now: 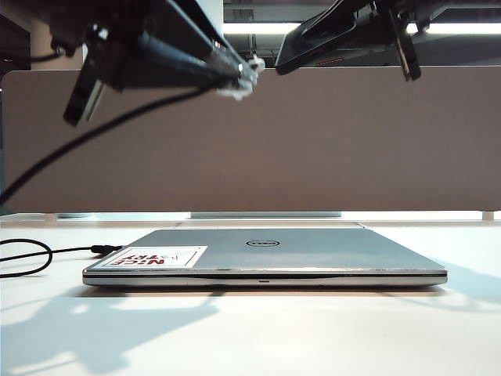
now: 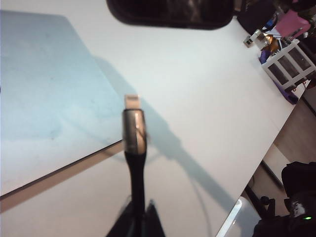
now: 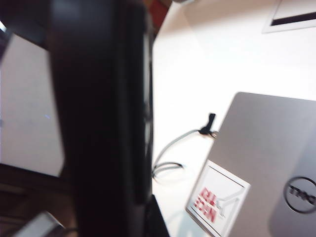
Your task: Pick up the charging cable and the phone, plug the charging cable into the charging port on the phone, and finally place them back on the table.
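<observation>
High above the white table (image 1: 250,329), my left gripper (image 1: 228,69) is shut on the charging cable (image 1: 94,129), whose black cord sags down to the left. In the left wrist view the cable's stem stands out from between my left gripper's (image 2: 139,211) fingers and ends in the silvery connector (image 2: 134,129). That connector points toward the phone's (image 2: 170,12) dark rounded edge, with a gap between them. My right gripper (image 1: 377,19) is shut on the glossy black phone (image 1: 313,37), tilted at the upper right. The phone (image 3: 98,113) covers much of the left half of the right wrist view and hides most of my right gripper (image 3: 136,217).
A closed silver Dell laptop (image 1: 266,257) with a red-lettered sticker (image 1: 156,257) lies mid-table. Another black cord (image 1: 35,258) with an all-black plug (image 1: 106,250) lies left of it. A grey-brown divider panel (image 1: 313,141) stands behind. A white rack (image 2: 289,61) sits past the table's edge.
</observation>
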### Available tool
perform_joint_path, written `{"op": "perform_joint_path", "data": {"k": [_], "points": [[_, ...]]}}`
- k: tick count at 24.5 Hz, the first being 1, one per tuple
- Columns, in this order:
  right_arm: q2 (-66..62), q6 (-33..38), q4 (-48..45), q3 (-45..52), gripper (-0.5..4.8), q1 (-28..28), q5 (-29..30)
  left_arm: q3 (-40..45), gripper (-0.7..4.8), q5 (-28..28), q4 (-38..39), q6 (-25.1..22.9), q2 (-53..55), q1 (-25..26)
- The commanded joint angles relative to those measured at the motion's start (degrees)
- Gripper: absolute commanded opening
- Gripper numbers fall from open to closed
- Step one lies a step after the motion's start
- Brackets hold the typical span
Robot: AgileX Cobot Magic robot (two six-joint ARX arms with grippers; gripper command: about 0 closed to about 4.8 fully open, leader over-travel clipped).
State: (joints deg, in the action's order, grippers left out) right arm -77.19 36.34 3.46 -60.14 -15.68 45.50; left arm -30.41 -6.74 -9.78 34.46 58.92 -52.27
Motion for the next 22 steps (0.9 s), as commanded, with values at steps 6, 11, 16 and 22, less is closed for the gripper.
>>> {"op": "perform_joint_path", "data": {"k": [6,11,16,22], "points": [[-2.75,9.9,-21.68,9.38,-0.05,-0.02,3.26,5.25,-0.07,-0.11,-9.84,2.67,5.75,0.13],[-6.6,13.11,-27.54,11.74,-0.05,-0.02,4.85,8.5,-0.07,-0.11,-12.04,5.42,6.95,0.13],[-12.07,19.87,-35.56,12.66,-0.05,-0.09,7.21,10.36,-0.07,-0.11,-13.92,8.48,7.08,0.13],[-14.43,23.74,-38.4,12.68,-0.05,-0.15,7.17,10.38,-0.07,-0.11,-15.98,9.55,7.13,0.13]]}}
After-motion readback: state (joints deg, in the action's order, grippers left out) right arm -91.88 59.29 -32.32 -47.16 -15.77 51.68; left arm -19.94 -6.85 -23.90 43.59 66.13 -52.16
